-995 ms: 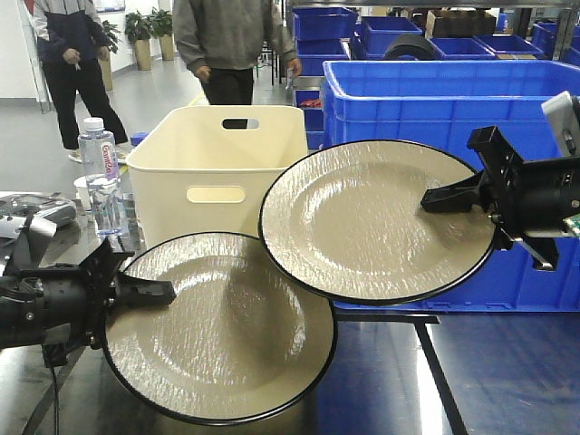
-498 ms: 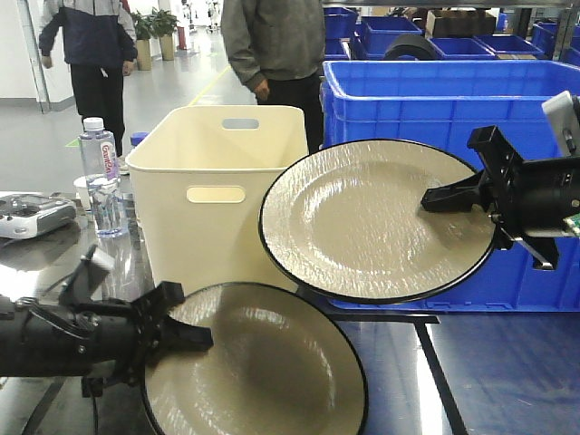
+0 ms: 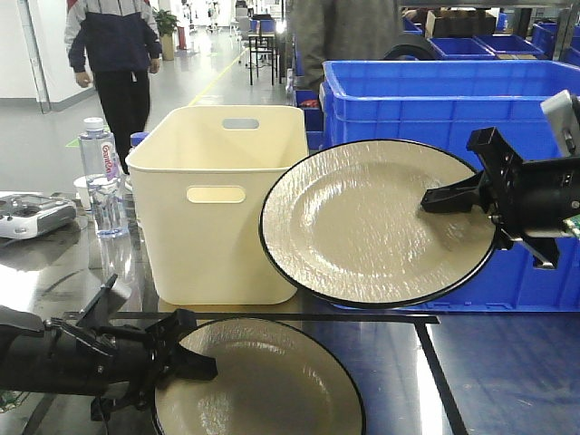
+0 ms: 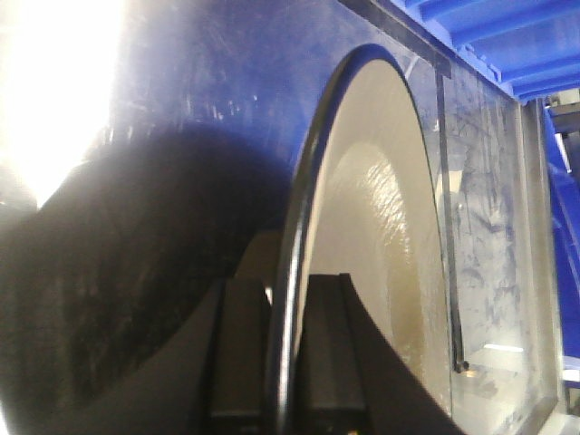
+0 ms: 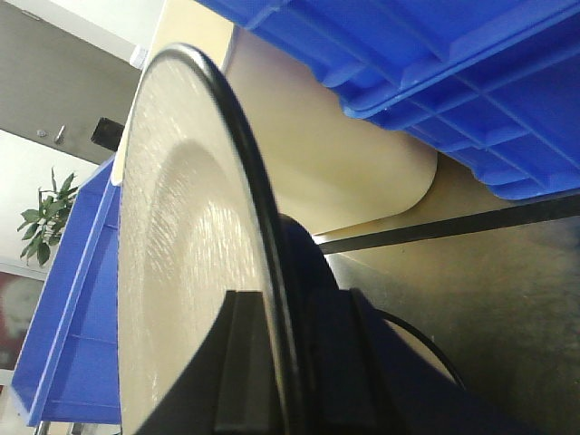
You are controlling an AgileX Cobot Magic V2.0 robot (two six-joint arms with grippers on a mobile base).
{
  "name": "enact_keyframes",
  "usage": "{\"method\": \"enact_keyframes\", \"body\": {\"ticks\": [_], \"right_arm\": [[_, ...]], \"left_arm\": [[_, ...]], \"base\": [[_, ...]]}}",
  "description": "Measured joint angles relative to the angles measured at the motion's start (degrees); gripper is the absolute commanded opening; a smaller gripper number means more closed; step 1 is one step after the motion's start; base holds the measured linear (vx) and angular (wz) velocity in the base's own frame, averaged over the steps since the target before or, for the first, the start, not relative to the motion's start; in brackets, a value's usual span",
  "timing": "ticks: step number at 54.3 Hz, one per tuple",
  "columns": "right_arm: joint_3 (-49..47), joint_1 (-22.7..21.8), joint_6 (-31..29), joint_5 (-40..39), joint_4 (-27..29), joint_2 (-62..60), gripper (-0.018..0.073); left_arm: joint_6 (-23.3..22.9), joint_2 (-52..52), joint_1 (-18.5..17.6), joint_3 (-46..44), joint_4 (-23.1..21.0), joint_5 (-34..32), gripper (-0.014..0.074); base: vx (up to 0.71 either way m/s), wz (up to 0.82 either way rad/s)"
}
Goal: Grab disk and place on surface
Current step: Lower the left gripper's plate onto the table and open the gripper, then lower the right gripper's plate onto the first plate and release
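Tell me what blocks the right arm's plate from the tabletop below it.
Nothing visible directly below the raised plate. The tabletop there is bare; the lower plate, in the left gripper, is off to its left.

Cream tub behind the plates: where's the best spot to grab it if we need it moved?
The cream tub stands upright, open-topped and thin-walled. I would pinch the near wall's top rim from above, just over the handle recess, with one finger inside and one outside.
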Motion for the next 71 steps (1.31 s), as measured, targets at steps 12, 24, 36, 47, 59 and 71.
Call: {"method": "enact_keyframes", "body": {"ticks": [12,24,36,47,59,71], "right_arm": [[0.0,0.0,-0.1,0.0,0.0,0.0,-0.0005],[0.0,0.0,-0.2,0.0,0.0,0.0,-0.0005],[0.0,0.0,-0.2,0.1,0.0,0.0,-0.0005],[0.0,0.0,-0.2,0.5,-0.1,0.0,-0.0005],[0.0,4.1,-0.2,-1.6,-3.5,0.4,-0.0005],[0.0,14.7,1.4,-5.9,-7.2,5.1,-0.0005]], "left_arm": [[0.1,0.0,0.0,0.0,2.8,0.0,0.0515],[0.1,-0.2,0.0,0.0,11.6,0.1,0.0593],[0.0,-4.0,1.6,0.0,19.9,1.2,0.0592],[0.0,-12.5,7.4,0.0,24.2,2.2,0.0592],[0.0,-22.8,10.3,0.0,25.3,2.3,0.0592],[0.0,-29.5,10.4,0.0,25.3,-1.5,0.0592]], "base": [[0.00,0.00],[0.00,0.00],[0.00,0.00],[0.00,0.00],[0.00,0.00],[0.00,0.00]]}}
